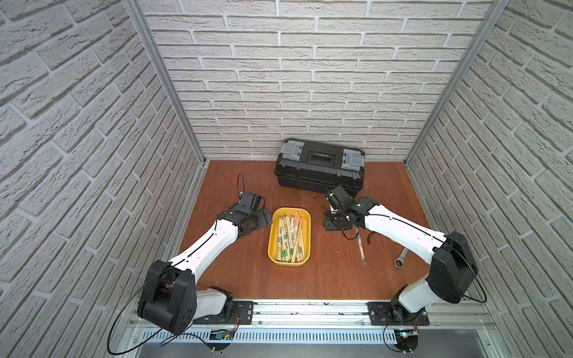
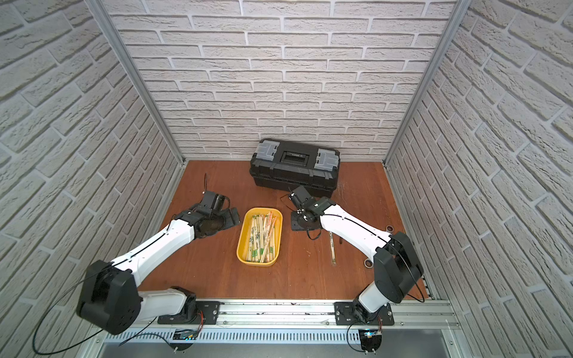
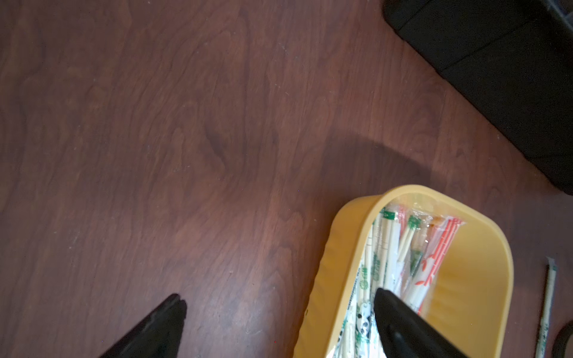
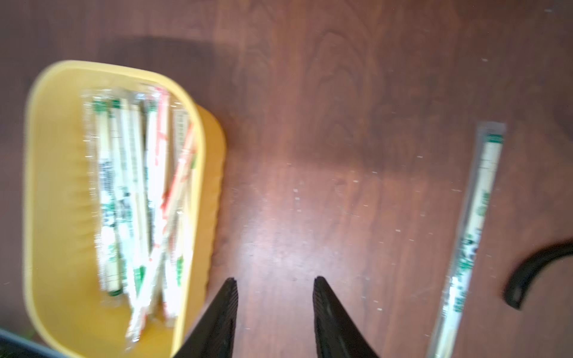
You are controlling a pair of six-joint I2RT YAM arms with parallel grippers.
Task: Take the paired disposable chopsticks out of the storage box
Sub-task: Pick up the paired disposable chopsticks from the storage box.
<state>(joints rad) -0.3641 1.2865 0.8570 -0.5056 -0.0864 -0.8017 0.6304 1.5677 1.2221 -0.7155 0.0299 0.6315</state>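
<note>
The yellow storage box (image 1: 273,245) (image 2: 242,248) lies mid-table, filled with several paired disposable chopsticks (image 1: 290,238) (image 2: 262,237) in clear printed sleeves. One more sleeved pair (image 1: 361,251) (image 4: 474,223) lies on the table to the box's right. My left gripper (image 1: 265,218) (image 3: 279,296) is open wide and hangs above the table just left of the box. My right gripper (image 1: 333,221) (image 4: 275,279) hangs over bare wood between the box (image 4: 31,186) and the loose pair, open with nothing between its fingers.
A large black toolbox (image 1: 319,167) (image 2: 294,165) stands at the back, close behind the right wrist. A steel wrench (image 1: 401,258) lies at the right, partly under the right arm. A black cable (image 4: 533,269) curves near the loose pair.
</note>
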